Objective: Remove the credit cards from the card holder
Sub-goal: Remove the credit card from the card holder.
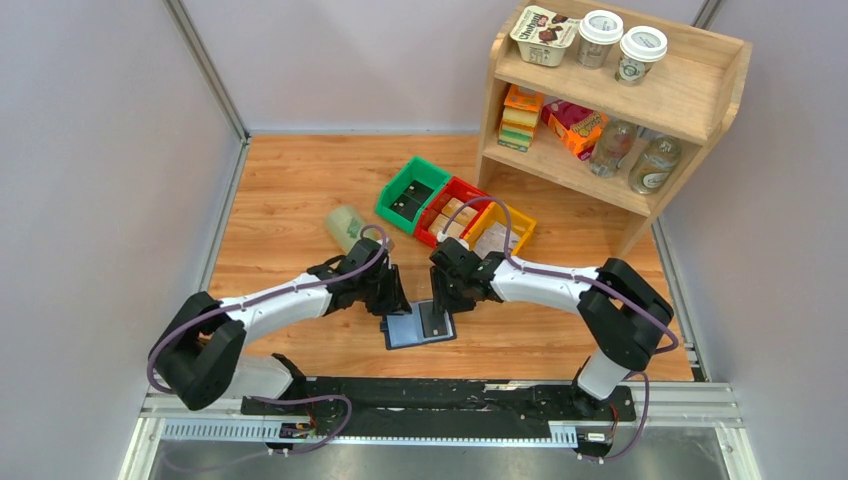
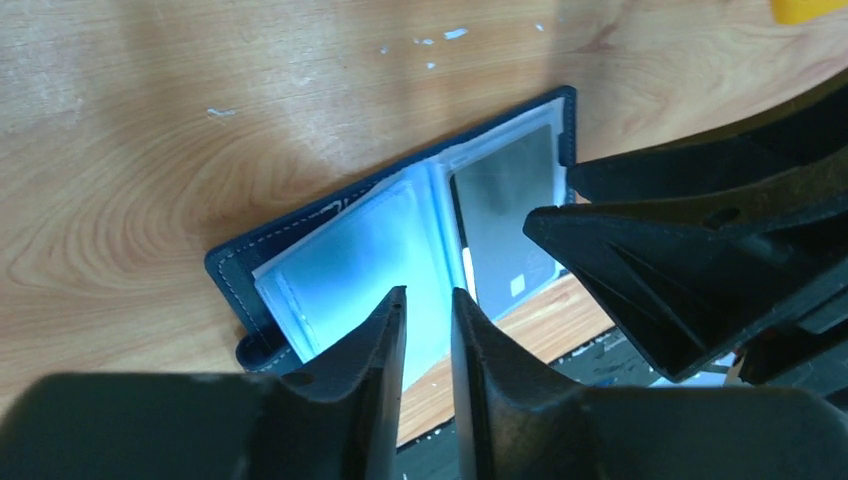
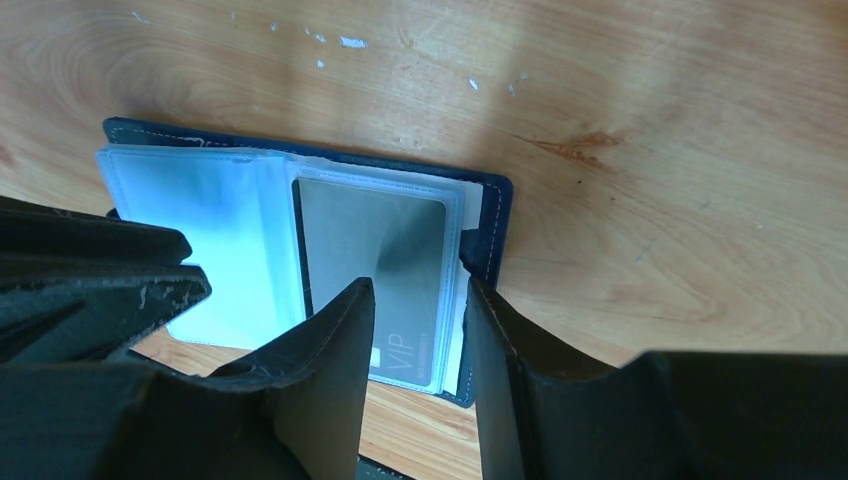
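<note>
The card holder [image 1: 418, 325] lies open on the wooden surface [image 1: 290, 200], near its front edge, with both arms meeting over it. The left tool [image 2: 430, 310] hovers over the holder's left half, fingers a narrow gap apart above the pale sleeve [image 2: 350, 260]. The right tool [image 3: 417, 292] stands over the right half, fingers apart, straddling the right edge of a grey credit card [image 3: 370, 230] tucked inside that half.

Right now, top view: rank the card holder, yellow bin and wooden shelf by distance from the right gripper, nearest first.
1. card holder: directly under the right gripper, near the table's front edge.
2. yellow bin: behind the gripper, slightly to its right.
3. wooden shelf: back right corner, clearly farthest.
</note>
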`<act>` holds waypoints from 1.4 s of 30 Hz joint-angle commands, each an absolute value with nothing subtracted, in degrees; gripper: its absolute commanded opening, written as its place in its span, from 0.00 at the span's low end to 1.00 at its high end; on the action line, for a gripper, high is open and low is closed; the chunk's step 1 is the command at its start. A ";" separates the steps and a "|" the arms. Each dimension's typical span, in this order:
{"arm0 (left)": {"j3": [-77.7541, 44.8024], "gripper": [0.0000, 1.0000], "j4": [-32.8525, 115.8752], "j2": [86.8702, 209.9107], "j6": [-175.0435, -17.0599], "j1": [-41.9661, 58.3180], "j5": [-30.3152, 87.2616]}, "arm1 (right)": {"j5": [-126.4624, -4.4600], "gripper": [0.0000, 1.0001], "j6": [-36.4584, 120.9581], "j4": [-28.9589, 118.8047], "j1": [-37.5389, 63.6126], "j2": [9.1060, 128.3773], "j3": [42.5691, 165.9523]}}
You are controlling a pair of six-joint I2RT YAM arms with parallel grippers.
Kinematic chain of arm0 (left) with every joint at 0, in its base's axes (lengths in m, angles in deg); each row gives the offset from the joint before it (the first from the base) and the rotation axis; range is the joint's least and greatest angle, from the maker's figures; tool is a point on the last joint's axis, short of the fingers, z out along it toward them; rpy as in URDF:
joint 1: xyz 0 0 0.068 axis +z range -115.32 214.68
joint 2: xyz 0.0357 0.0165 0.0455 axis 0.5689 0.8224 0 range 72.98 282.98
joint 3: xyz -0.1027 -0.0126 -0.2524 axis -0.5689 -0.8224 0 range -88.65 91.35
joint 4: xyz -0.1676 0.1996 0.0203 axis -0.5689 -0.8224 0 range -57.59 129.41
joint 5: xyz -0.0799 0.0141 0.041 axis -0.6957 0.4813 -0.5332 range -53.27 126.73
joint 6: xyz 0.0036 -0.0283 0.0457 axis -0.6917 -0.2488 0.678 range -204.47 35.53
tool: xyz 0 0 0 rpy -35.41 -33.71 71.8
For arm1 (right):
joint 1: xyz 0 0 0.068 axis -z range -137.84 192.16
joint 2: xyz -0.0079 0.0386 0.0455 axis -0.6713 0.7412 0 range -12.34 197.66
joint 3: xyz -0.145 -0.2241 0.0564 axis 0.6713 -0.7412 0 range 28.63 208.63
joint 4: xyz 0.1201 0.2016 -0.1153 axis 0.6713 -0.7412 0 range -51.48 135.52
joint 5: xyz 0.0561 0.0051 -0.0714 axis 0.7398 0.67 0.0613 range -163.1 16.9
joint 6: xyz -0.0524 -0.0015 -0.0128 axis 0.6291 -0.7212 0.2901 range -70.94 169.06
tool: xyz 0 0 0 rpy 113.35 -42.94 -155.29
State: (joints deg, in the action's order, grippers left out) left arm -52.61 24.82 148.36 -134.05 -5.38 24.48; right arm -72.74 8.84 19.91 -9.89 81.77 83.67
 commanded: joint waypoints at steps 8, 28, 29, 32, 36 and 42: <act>-54.72 0.22 27.63 157.88 -131.49 -5.58 24.26 | -67.13 0.40 8.81 24.42 -10.13 84.08 84.17; -56.91 0.16 29.99 150.86 -133.33 -5.58 26.80 | -65.19 0.22 10.66 24.42 -9.96 86.71 85.41; -57.26 0.16 30.61 148.85 -133.69 -5.58 27.41 | -65.02 0.21 10.48 24.77 -9.87 87.06 85.06; -59.28 0.19 33.16 145.24 -135.70 -5.49 27.95 | -64.66 0.20 10.39 25.48 -9.87 87.24 84.17; -60.87 0.25 34.40 140.15 -137.29 -5.49 28.30 | -64.31 0.20 10.66 25.57 -9.60 86.98 84.44; -57.28 0.40 20.01 135.21 -133.87 -5.49 35.41 | -65.01 0.23 11.36 23.73 -9.60 85.48 85.75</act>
